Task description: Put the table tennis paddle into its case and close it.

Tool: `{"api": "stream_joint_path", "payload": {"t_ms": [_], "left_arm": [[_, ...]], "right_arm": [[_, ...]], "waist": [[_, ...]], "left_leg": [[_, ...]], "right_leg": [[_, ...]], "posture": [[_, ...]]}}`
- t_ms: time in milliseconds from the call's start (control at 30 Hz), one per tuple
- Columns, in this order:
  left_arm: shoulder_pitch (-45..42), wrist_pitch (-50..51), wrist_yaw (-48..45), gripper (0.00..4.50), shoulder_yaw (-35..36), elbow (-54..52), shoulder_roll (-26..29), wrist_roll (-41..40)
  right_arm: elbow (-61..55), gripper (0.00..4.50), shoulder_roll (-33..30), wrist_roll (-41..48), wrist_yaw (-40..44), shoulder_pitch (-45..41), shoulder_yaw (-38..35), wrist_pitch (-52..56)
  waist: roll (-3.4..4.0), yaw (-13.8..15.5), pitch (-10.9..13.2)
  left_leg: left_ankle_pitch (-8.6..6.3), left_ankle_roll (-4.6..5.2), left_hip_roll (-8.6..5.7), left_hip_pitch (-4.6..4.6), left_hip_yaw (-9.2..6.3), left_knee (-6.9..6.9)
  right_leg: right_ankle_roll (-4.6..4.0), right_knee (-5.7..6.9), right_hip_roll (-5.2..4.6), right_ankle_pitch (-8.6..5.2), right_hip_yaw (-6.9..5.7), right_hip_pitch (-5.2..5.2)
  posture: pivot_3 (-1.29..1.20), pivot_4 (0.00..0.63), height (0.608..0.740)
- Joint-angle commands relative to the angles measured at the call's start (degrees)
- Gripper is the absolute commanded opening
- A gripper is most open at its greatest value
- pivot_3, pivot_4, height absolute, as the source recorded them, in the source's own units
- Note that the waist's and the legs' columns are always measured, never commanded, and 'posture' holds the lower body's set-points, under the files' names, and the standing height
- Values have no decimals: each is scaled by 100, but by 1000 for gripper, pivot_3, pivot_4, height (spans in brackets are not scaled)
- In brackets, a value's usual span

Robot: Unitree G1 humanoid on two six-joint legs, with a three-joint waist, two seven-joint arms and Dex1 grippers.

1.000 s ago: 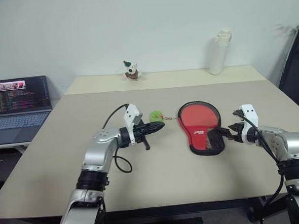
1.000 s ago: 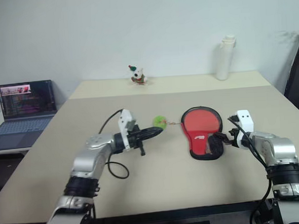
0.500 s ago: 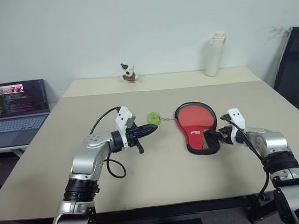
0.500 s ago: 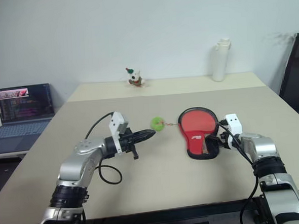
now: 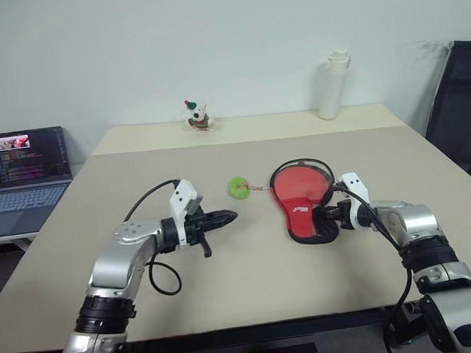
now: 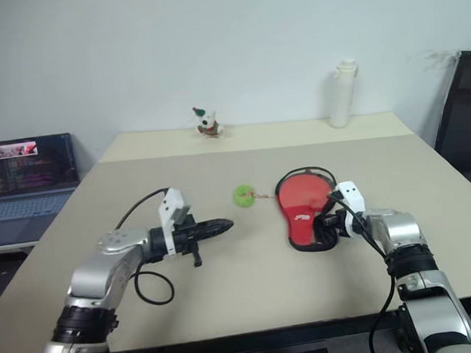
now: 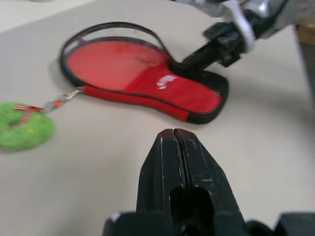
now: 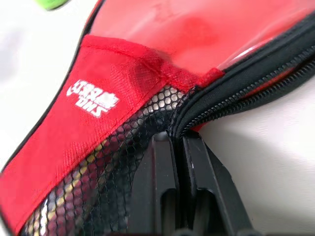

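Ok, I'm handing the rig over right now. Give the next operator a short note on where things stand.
Left pincer: shut, empty, hovering over the table short of the green charm.
Right pincer: shut on the case at its zipper edge, by the mesh pocket.
Table tennis paddle: lying in the open case, red face up.
Done: paddle is in.
Left: zip the case shut.

The right gripper, open a second ago, now pinches the case's edge; the left gripper sits farther from the charm
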Motion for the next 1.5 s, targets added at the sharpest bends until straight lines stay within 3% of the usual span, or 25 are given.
{"api": "stream_joint_path", "payload": {"t_ms": [33,233,633,933,1300,1333,1500], "left_arm": [[148,114,-299,0,150,-511,318,-330],[611,254,-675,0,138,-897,871,-574],[986,339,-655,0,175,-1191,1042,-781],[821,226,-718,0,57,-987,1002,-716],[833,91,-715,0,46,-866,988,-672],[850,80,-701,0,55,-862,985,-674],[896,187,-574,0,109,-854,953,-746]], "right_arm": [[-818,19,69,349,398,153,220,464],[-2152,19,104,764,365,588,256,1306],[-4467,19,450,1532,-619,1990,-377,2865],[-5051,19,1184,1656,-1471,2502,-959,3418],[-4901,19,1043,1657,-1728,2752,-1055,3313],[-4917,550,1006,1674,-1726,2731,-1075,3308],[-5123,2037,765,1878,-1611,2612,-1114,3331]], "waist": [[0,-5,0],[2,-2,1],[1,80,1],[1,108,1],[0,132,0],[0,132,0],[0,133,0]], "left_leg": [[0,0,0,-2,0,-2],[0,0,3,-3,-9,-3],[0,0,-6,-7,-14,0],[0,0,-7,-7,-14,0],[0,0,-8,-7,-13,-1],[0,0,-8,-7,-13,-1],[0,0,-9,-6,-14,-1]], "right_leg": [[-1,1,0,-1,0,-3],[-4,3,1,-4,-10,-4],[23,-1,-9,-22,-13,-1],[22,-3,-8,-23,-13,-1],[21,-9,-8,-25,-14,2],[21,-10,-8,-25,-14,3],[21,-11,-9,-25,-14,4]], "posture": [[0,150,740],[0,150,740],[0,150,740],[0,150,740],[0,150,740],[0,150,740],[0,150,740]]}}
